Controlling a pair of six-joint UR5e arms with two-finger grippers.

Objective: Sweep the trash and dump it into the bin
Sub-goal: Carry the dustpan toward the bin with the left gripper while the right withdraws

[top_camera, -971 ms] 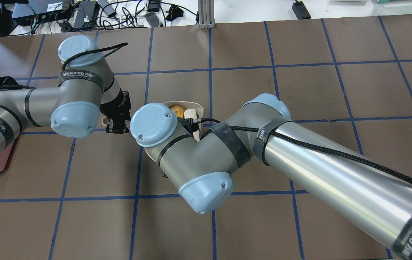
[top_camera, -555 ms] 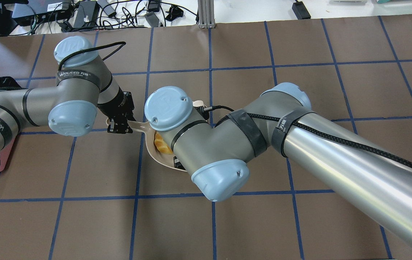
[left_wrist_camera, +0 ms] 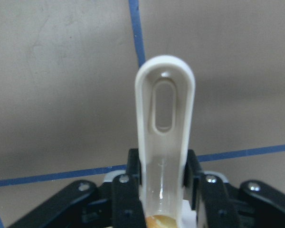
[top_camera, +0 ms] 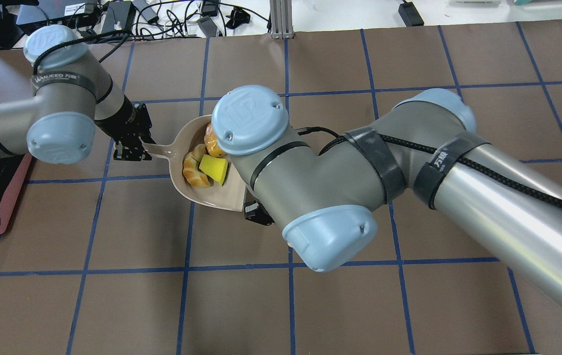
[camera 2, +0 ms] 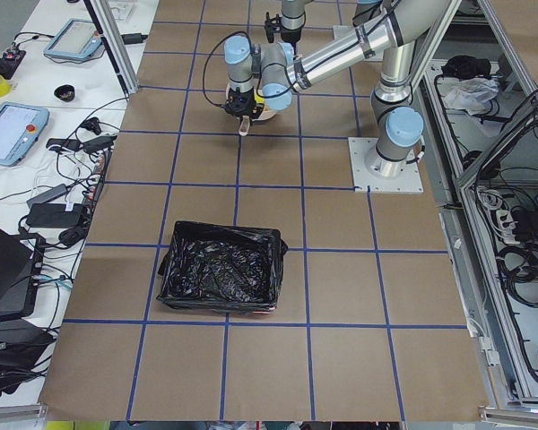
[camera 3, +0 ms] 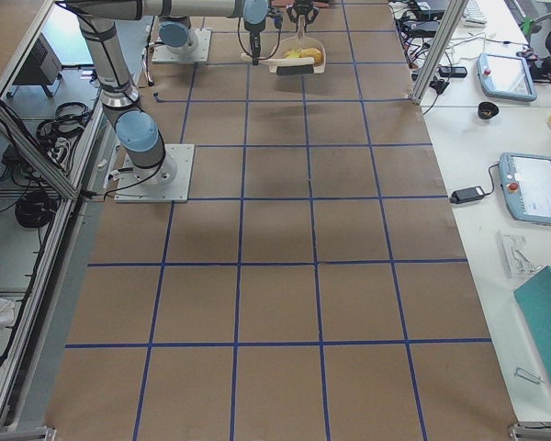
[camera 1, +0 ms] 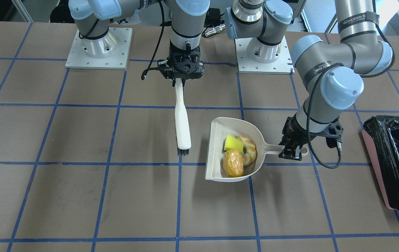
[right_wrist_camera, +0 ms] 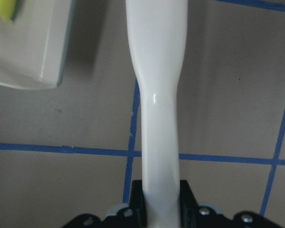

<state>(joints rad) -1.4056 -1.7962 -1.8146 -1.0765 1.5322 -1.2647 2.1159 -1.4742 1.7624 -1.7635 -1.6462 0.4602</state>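
While the trash (camera 1: 233, 163) sits in the dustpan (camera 1: 216, 140), the left gripper (camera 1: 291, 154) pinches its handle. Right gripper (camera 1: 180, 81) pinches the brush (camera 1: 182, 123) handle.

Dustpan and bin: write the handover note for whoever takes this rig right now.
The left gripper has its jaws shut on the handle of the dustpan.
The right gripper has its jaws shut on the brush, bristles down, beside the pan's open mouth and apart from it.
The orange lump, yellow-green sponge and croissant piece all lie in the pan.
The bin stands on the robot's left, apart from the pan, with no trash seen in it.
Done: sweeping.
Left: carry the pan over the bin and tip it out.
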